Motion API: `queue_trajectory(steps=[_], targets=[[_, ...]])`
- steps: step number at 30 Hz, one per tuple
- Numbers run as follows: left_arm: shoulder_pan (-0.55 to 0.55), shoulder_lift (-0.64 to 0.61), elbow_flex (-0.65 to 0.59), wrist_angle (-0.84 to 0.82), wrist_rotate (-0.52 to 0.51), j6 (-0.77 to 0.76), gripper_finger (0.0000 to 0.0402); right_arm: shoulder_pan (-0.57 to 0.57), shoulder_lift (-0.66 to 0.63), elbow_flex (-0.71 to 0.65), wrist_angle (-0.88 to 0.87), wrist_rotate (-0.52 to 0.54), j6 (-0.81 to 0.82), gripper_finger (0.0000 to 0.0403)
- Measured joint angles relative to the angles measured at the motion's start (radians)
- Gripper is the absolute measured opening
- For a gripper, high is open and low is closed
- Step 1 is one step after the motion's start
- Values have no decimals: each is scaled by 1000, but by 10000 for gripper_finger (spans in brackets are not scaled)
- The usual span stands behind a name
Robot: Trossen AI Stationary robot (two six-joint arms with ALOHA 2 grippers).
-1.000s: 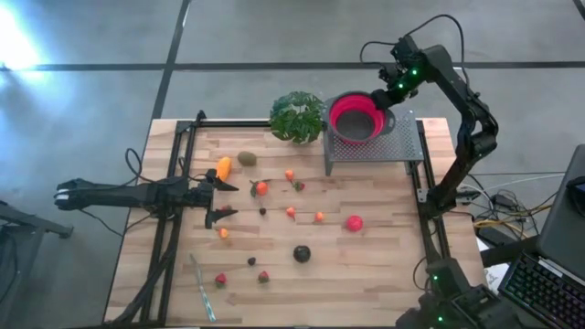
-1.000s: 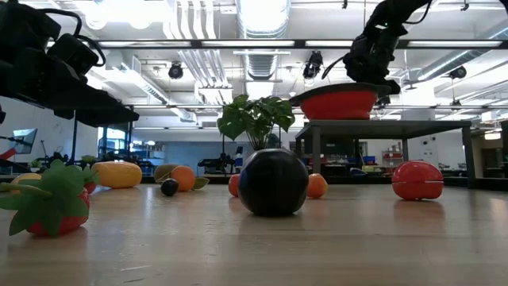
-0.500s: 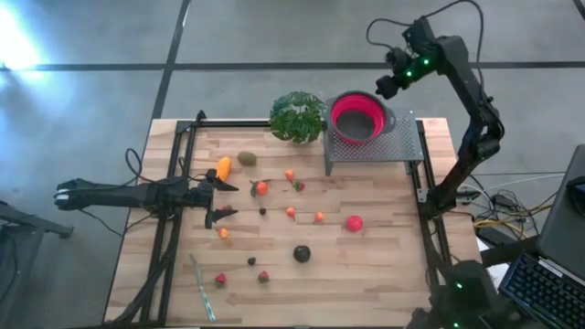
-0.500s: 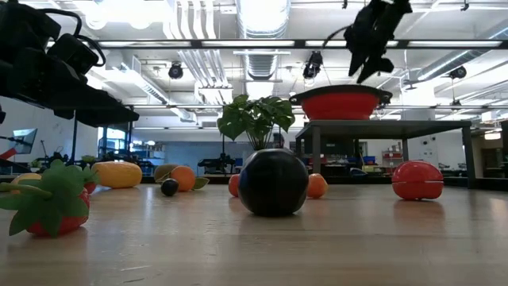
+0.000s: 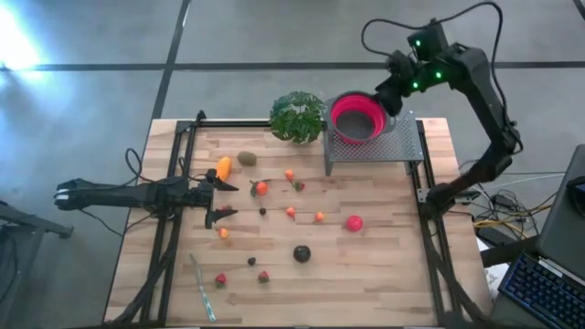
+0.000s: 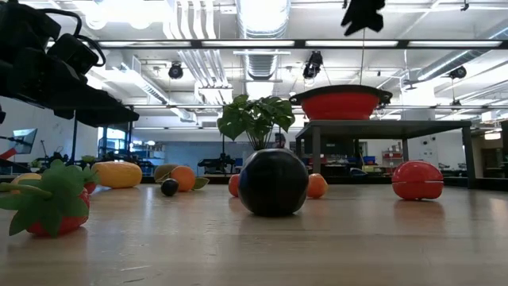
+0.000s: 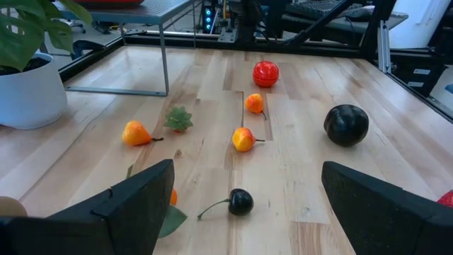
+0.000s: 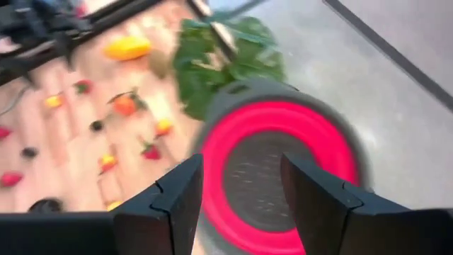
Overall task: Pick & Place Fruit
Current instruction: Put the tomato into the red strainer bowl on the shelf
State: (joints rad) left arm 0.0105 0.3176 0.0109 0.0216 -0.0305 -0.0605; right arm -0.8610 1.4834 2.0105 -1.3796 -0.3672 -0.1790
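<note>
Toy fruit lies scattered on the wooden table: a yellow-orange piece (image 5: 224,167), a kiwi (image 5: 247,158), an orange ball (image 5: 261,188), a red apple (image 5: 354,223), a dark round one (image 5: 302,254) and strawberries (image 5: 220,279). A pink bowl (image 5: 356,116) sits on a perforated metal stand (image 5: 393,146). My left gripper (image 5: 227,201) is open, low at the table's left, with a small dark cherry (image 7: 241,202) ahead of it. My right gripper (image 8: 244,205) is open, high above the bowl (image 8: 279,173), and shows at the top of the low view (image 6: 363,14).
A leafy potted plant (image 5: 297,116) stands beside the stand's left end. A thin pale stick (image 5: 203,288) lies near the table's near left corner. Black frame rails (image 5: 169,238) run along the table's left and right sides. Bare wood lies at the near right.
My right gripper has risen from the bowl's rim, straight up to the top of the low view, and now hangs well clear above it. The bowl stays on the stand. My left arm has kept still.
</note>
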Motion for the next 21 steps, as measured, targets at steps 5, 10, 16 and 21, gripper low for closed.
queue_trajectory(steps=[5, 10, 16, 21], targets=[[0, 0, 0, 0, 0, 0, 365, 121, -73, -30, 0, 23, 23, 202], [0, 0, 0, 0, 0, 0, 365, 256, -146, -92, 3, 110, 57, 236], [0, 0, 0, 0, 0, 0, 365, 406, -234, -225, 11, 193, 112, 277], [0, 0, 0, 0, 0, 0, 365, 507, -295, -364, 66, 216, 174, 299]])
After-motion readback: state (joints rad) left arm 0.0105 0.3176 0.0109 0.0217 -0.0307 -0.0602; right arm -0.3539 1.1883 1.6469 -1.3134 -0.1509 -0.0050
